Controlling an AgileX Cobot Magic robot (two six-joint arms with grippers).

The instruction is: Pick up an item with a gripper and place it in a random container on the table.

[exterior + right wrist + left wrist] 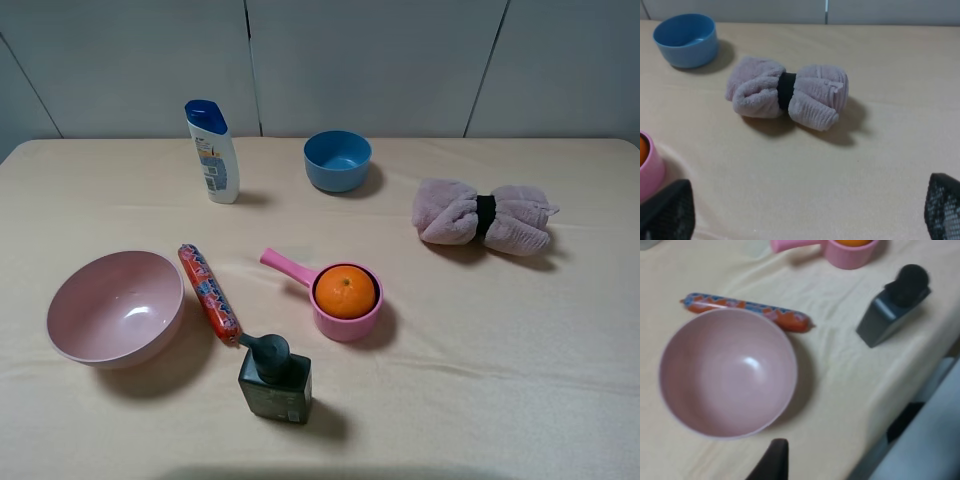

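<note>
The orange (345,291) sits inside the small pink saucepan (340,326) in the middle of the table (500,340), with the pan's handle pointing to the back left. Neither arm shows in the exterior high view. In the left wrist view only one dark fingertip (775,460) shows, near the large pink bowl; the saucepan (847,257) and a sliver of the orange (855,242) lie far from it. My right gripper (807,212) is open and empty, its fingertips wide apart above bare cloth, with the saucepan (650,167) beside one fingertip.
A large pink bowl (115,308), a red sausage tube (208,293) and a dark pump bottle (275,380) stand left of and in front of the saucepan. A white bottle (213,152), a blue bowl (337,160) and a rolled towel (485,217) are at the back.
</note>
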